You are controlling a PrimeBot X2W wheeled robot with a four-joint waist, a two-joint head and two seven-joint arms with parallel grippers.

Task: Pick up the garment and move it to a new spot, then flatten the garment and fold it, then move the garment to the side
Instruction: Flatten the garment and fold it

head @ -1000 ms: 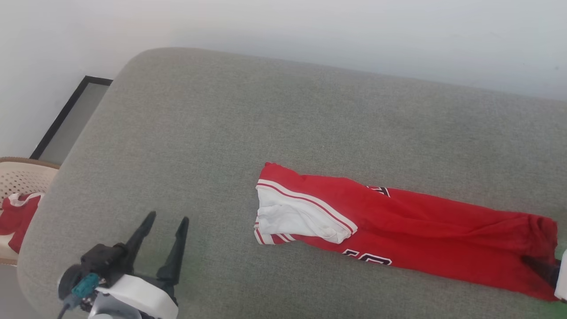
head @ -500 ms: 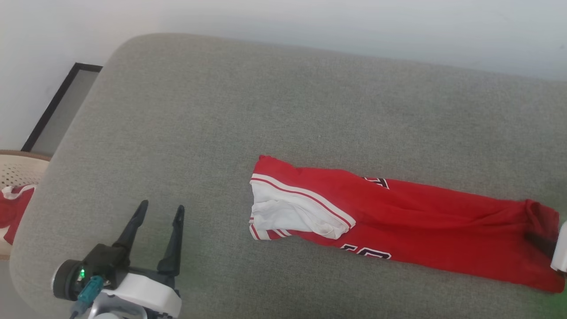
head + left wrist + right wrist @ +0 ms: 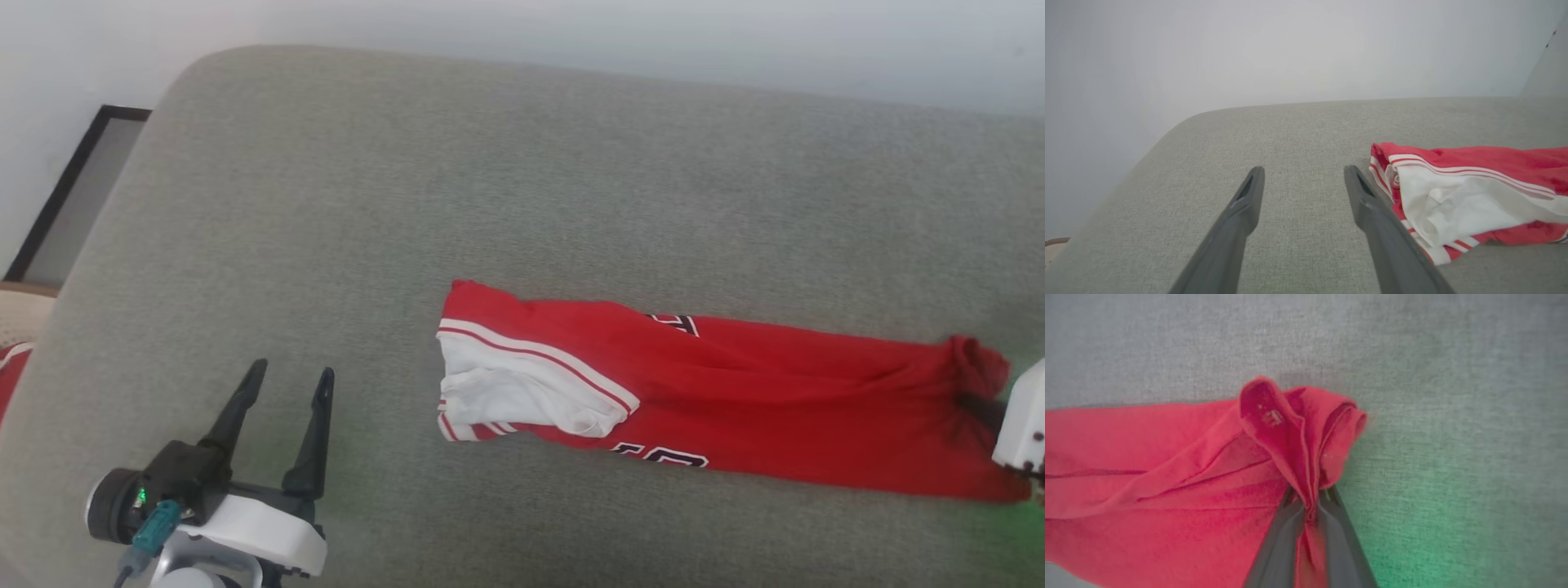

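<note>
Plainly, the jersey [image 3: 759, 392] carries black, white-edged lettering [image 3: 660, 455], but folds hide most of it and no word can be read. It lies stretched in a long band across a grey woven cushion [image 3: 408, 204] with a rounded corner, its white sleeve [image 3: 522, 392] and striped trim toward the left hand [image 3: 291, 369]. That hand hovers over bare cushion near the sleeve, fingers spread, holding nothing. The right hand [image 3: 1310, 498] is pinched tight on a bunched red fold at the jersey's other end. A pale wall [image 3: 571, 24] stands behind, with a black-framed panel [image 3: 69, 188] at the left.
</note>
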